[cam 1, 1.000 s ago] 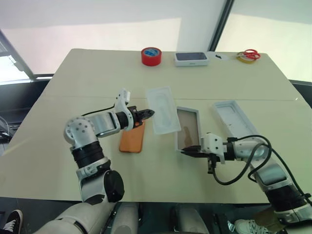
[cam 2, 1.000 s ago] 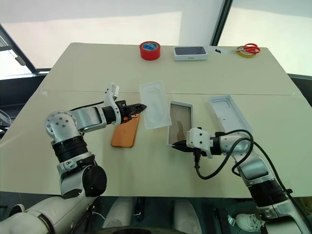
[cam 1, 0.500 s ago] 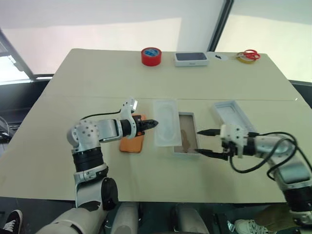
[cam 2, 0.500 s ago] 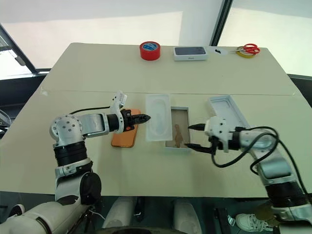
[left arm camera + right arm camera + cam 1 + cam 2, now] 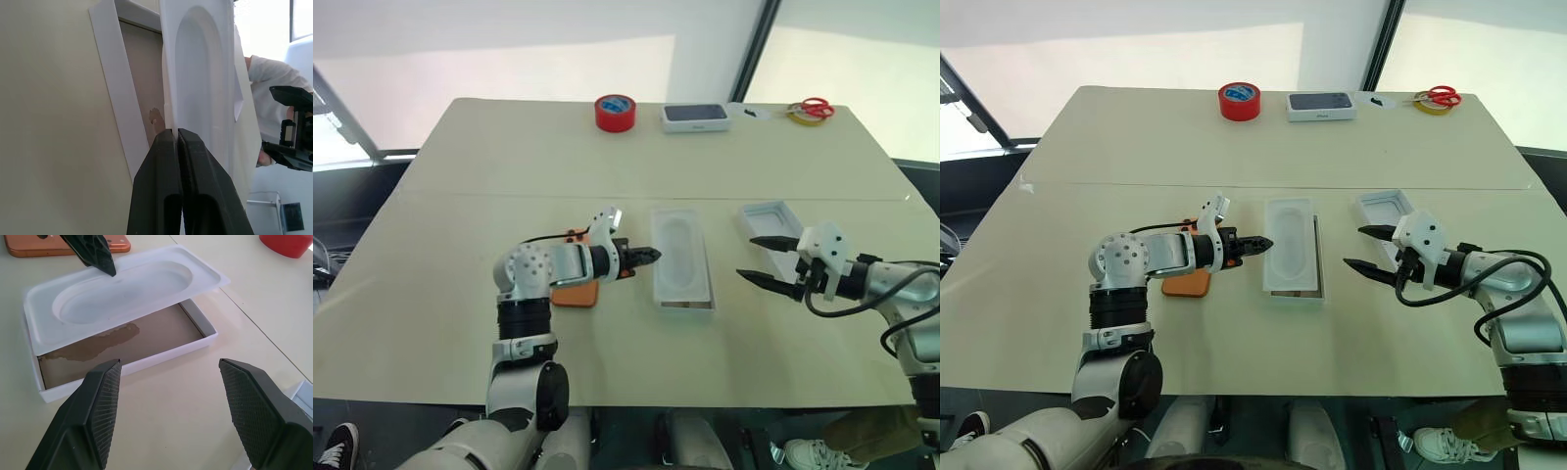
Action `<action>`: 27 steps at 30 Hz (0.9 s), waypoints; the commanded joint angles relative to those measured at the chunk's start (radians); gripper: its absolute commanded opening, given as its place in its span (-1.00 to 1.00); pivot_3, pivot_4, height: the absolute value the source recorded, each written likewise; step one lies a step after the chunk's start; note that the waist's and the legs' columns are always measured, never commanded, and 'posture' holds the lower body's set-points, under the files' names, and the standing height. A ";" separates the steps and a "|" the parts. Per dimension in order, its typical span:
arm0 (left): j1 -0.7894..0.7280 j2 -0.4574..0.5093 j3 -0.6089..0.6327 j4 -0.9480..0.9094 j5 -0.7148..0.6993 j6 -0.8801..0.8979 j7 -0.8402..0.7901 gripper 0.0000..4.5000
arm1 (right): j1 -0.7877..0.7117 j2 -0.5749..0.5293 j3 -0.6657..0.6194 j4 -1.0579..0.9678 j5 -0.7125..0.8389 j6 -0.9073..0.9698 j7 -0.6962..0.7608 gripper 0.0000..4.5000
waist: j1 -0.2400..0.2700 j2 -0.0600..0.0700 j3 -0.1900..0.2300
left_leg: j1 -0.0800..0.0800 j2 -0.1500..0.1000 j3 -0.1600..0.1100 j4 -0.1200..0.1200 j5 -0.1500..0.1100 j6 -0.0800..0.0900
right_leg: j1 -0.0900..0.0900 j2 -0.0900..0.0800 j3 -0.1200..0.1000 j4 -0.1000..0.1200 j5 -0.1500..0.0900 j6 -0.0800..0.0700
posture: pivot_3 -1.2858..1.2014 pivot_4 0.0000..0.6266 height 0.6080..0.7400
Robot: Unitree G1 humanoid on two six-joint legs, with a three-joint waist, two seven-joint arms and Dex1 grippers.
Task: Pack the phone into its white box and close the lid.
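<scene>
Insert laid over the white box (image 5: 146, 350)

The left tool (image 5: 649, 256), fingers pressed together, is levelled at the moulded white insert (image 5: 677, 255) edge; the right tool (image 5: 762, 259) is spread wide, empty; the flat orange phone (image 5: 578, 292) is lying on the bench (image 5: 509, 157) under the left arm.

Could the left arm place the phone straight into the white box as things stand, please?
Probably not. The white insert lies tilted over the white box, covering most of its floor, and the left gripper, shut, sits at the insert's edge, not on the phone beside it.
</scene>
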State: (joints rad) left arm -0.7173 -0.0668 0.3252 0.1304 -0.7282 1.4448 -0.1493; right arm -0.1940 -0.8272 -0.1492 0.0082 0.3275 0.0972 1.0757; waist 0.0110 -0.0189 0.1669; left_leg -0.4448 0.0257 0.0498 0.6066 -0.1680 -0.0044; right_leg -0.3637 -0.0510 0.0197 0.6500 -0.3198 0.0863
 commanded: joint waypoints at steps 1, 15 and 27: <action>-0.009 -0.007 -0.041 -0.007 0.008 -0.020 -0.015 -0.58 | -0.012 0.009 -0.010 0.002 -0.003 -0.025 -0.012 0.49 | 0.001 0.000 0.000 | 0.000 0.000 0.000 0.000 0.000 0.000 | 0.000 0.000 0.000 0.000 0.000 0.000 | 0.03 -0.52 1.00; 0.010 0.113 -0.091 -0.215 -0.016 -0.082 -0.125 0.04 | -0.101 0.143 0.092 -0.051 0.002 0.045 -0.073 0.26 | -0.007 0.000 0.000 | 0.000 0.001 0.000 -0.001 0.000 -0.001 | -0.001 0.001 0.000 0.000 0.001 0.001 | 0.03 -0.52 1.00; 0.346 0.678 -0.271 -0.249 0.246 -0.951 -0.847 0.04 | -0.163 0.169 0.330 -0.050 -0.258 -0.020 -0.103 -0.99 | -0.022 0.001 0.000 | -0.001 -0.001 0.004 -0.016 0.002 -0.006 | -0.010 -0.005 0.003 -0.002 -0.002 -0.004 | 0.03 -0.52 1.00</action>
State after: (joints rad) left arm -0.3787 0.5966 0.0532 -0.1087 -0.5012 0.5795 -0.9475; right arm -0.3334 -0.6392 0.1910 0.0029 0.0509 0.0778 0.9454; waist -0.0114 -0.0176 0.1669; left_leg -0.4463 0.0238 0.0538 0.5905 -0.1667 -0.0098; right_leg -0.3741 -0.0566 0.0224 0.6474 -0.3217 0.0819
